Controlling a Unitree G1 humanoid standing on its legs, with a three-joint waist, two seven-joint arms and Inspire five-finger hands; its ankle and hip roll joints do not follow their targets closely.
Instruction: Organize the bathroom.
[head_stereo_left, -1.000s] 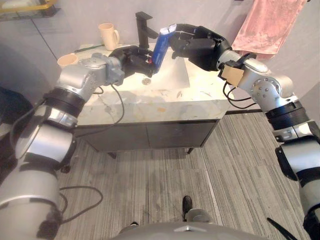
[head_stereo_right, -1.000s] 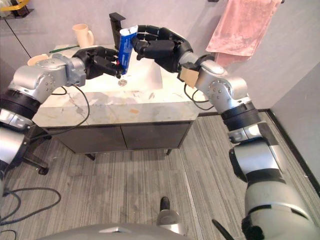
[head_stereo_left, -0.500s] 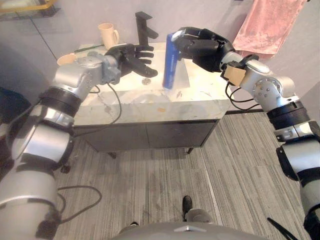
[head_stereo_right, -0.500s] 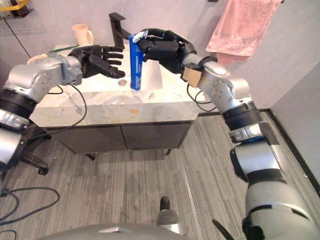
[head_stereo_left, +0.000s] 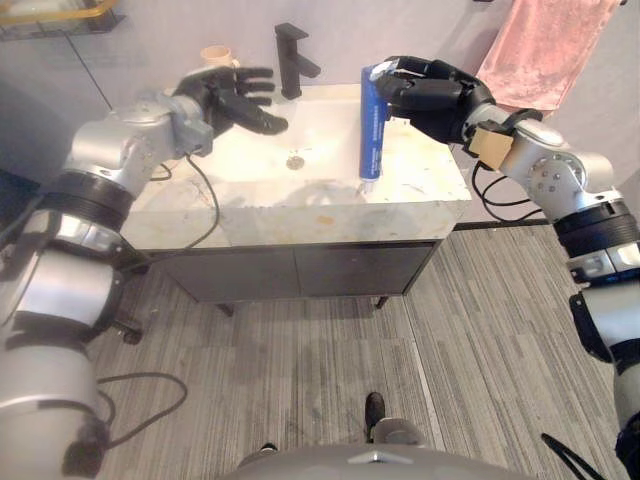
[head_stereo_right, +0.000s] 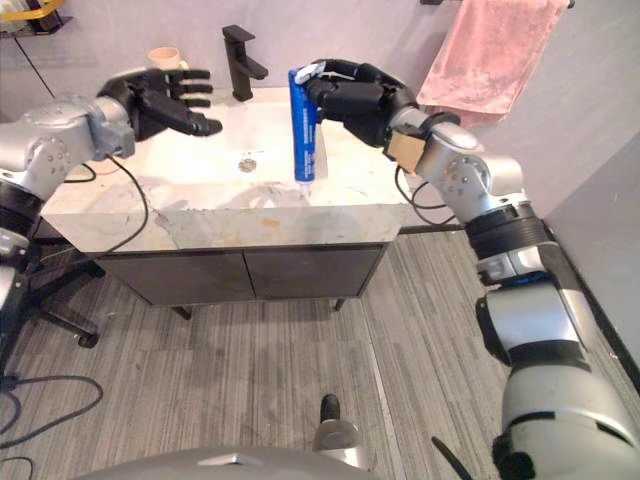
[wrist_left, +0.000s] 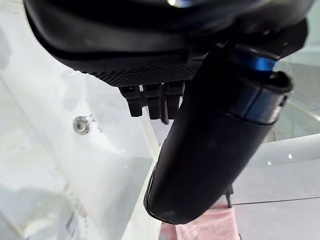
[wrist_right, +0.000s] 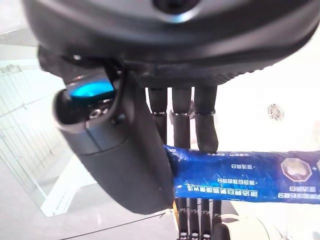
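A blue toothpaste tube hangs upright over the right side of the white sink basin. My right hand is shut on the tube's top end. In the right wrist view the fingers and thumb pinch the tube. My left hand is open with fingers spread, raised over the left back of the counter and apart from the tube. Just behind it peeks a beige cup. The left wrist view shows the straight fingers above the drain.
A black faucet stands at the back of the basin, with the drain in front of it. The marble counter sits on a dark cabinet. A pink towel hangs on the wall at right. A yellow rack is at top left.
The left hand let go of the tube, opened and drew back left toward the cup. The right hand carried the tube rightward and it now hangs upright.
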